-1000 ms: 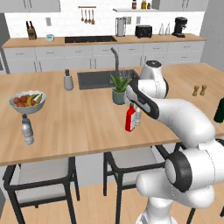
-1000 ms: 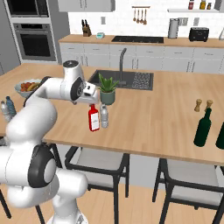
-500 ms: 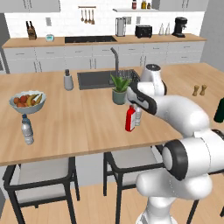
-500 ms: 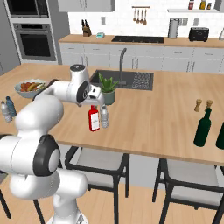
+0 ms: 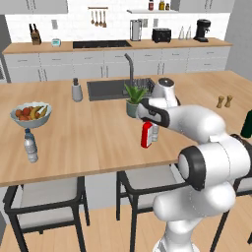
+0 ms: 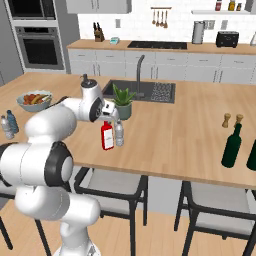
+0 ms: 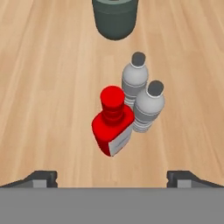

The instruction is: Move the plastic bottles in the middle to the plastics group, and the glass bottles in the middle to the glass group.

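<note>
Three bottles stand close together in the middle of the wooden island. The slim red glass bottle [image 7: 113, 124] [image 5: 146, 135] [image 6: 107, 136] is nearest, with two clear plastic bottles [image 7: 148, 107] [image 7: 134, 81] [image 5: 155, 132] [image 6: 119, 134] touching beside it. My gripper [image 7: 111, 177] [image 5: 144, 115] [image 6: 111, 119] hovers just above them, pointing down, open and holding nothing. The plastics group, a clear bottle [image 5: 31, 146] [image 6: 12, 121] and a blue one, stands far left by the front edge. The glass group, two dark green bottles [image 6: 232, 146] [image 5: 247, 124], stands far right.
A potted plant [image 5: 133, 101] [image 6: 122, 102] [image 7: 114, 17] stands just behind the three bottles, in front of the sink [image 5: 110, 88]. A fruit bowl [image 5: 30, 114] [image 6: 34, 99] sits at the left. Two brown shakers [image 5: 224, 102] [image 6: 232, 120] stand at the right. Stools stand under the island's front edge.
The hand has eased slightly down and toward the bottles while the elbow shifted. The jaws have stayed open and the bottles have not moved.
</note>
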